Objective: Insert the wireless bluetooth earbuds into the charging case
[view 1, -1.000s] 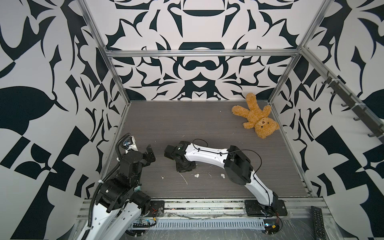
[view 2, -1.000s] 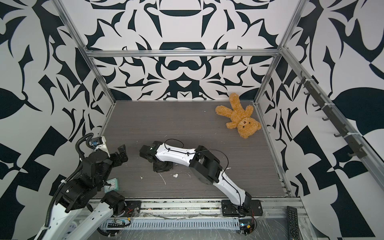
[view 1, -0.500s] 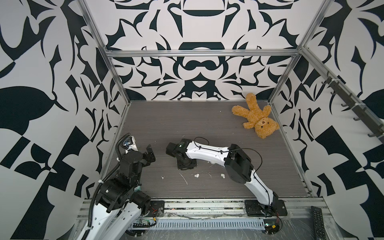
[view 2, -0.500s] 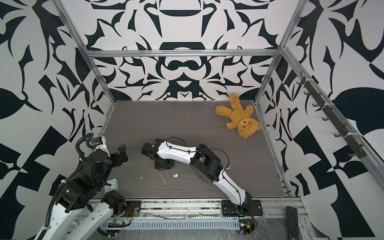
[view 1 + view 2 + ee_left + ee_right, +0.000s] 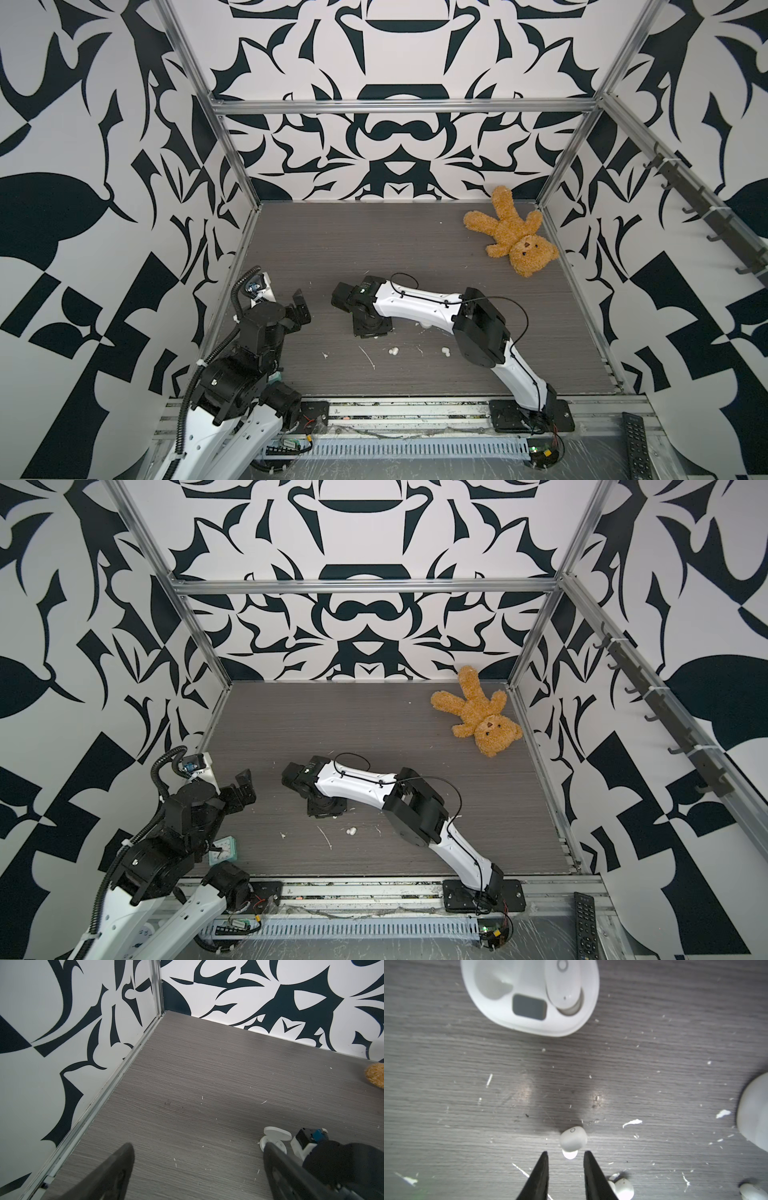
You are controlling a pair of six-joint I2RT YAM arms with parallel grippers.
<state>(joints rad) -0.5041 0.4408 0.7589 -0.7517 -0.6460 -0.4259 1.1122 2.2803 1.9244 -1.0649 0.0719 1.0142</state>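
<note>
The charging case (image 5: 529, 1012) lies open on the grey floor. One earbud (image 5: 562, 985) sits in a well and the other well (image 5: 492, 982) is empty. In the left wrist view the case (image 5: 277, 1135) shows with its lid up. My right gripper (image 5: 565, 1152) points down with its jaws slightly apart and nothing gripped. A loose earbud (image 5: 573, 1139) lies just past its fingertips. Another earbud (image 5: 623, 1188) lies beside one finger, and a third (image 5: 751, 1192) sits at the frame's corner. Two earbuds (image 5: 392, 351) (image 5: 446, 352) show in a top view. My left gripper (image 5: 197, 1145) hangs wide open at the left.
A second white case (image 5: 756, 1111) sits near the right gripper. White flecks and streaks (image 5: 368, 357) litter the floor. A teddy bear (image 5: 513, 237) lies at the back right, a small teal clock (image 5: 224, 850) by the left arm's base, and a remote (image 5: 633, 440) off the floor's front right.
The right gripper stays over the same spot with only a slight shift of the arm, and its jaws have parted a little. The left arm has not moved.
</note>
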